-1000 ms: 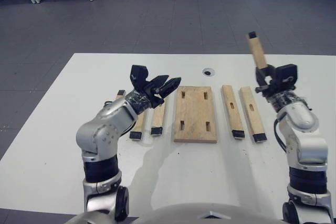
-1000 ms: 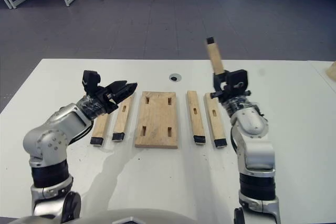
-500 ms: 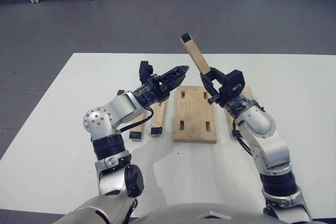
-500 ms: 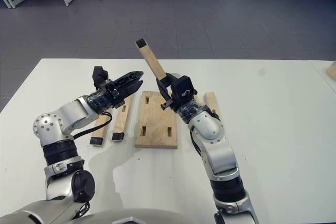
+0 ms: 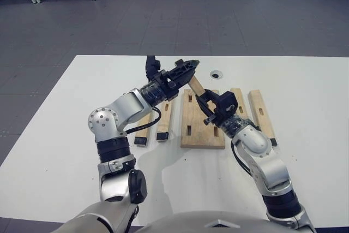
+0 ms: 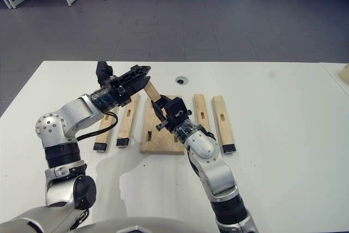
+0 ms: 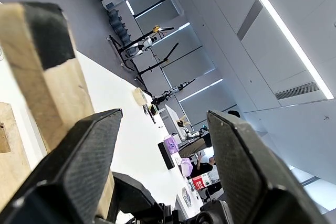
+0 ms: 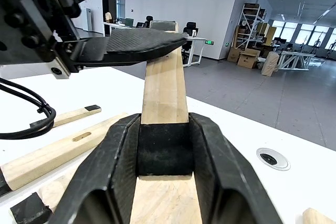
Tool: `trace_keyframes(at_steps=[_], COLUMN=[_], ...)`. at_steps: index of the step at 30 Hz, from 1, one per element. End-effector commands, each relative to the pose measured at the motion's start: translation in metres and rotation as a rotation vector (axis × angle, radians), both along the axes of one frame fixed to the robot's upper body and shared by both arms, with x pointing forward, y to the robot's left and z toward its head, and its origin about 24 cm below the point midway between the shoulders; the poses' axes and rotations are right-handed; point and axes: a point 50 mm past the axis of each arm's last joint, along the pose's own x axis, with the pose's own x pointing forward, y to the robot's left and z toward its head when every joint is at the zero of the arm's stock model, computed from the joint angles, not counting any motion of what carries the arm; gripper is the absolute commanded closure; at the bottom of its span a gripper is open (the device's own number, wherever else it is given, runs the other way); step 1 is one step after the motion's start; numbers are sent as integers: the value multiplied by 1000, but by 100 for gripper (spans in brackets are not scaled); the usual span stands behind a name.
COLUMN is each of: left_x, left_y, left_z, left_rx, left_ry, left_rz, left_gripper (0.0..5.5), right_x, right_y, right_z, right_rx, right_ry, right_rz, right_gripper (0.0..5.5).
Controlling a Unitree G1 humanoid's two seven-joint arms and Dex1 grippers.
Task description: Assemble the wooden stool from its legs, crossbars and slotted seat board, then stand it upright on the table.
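Note:
My right gripper (image 5: 209,103) is shut on the black-capped lower end of a wooden leg (image 5: 195,86) and holds it tilted above the slotted seat board (image 5: 202,126), which lies flat at the table's middle. In the right wrist view its fingers (image 8: 116,167) clamp the leg (image 8: 163,86). My left gripper (image 5: 187,69) stands open at the leg's upper end. One of its fingers (image 8: 140,40) lies across the leg's top, and in the left wrist view the leg (image 7: 46,80) sits beside one finger (image 7: 79,174).
Two slotted wooden pieces (image 5: 164,117) lie left of the board and two more (image 5: 259,112) lie right of it, all flat on the white table (image 5: 305,80). A round cable hole (image 5: 217,73) sits behind the board. The table's front is bare.
My right arm swung the leg from the far right, leftward and down, to over the seat board. My left gripper rose and moved right to meet the leg's upper end.

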Motion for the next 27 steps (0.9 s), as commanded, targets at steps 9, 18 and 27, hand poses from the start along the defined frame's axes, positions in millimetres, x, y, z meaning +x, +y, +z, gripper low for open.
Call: trace_keyframes(at_steps=[9, 18, 27], left_x=[2, 6, 13], left_y=[3, 6, 7], left_z=[-10, -14, -16], left_rx=[78, 69, 72], left_ry=[37, 60, 74], left_rz=[27, 54, 74], left_gripper=[252, 252, 252], right_x=[12, 6, -7], right_y=[-13, -6, 7], right_z=[11, 9, -3], right_rx=[-10, -2, -24], right_ry=[-49, -34, 10], right_rz=[-80, -65, 6], right_gripper=[419, 419, 419])
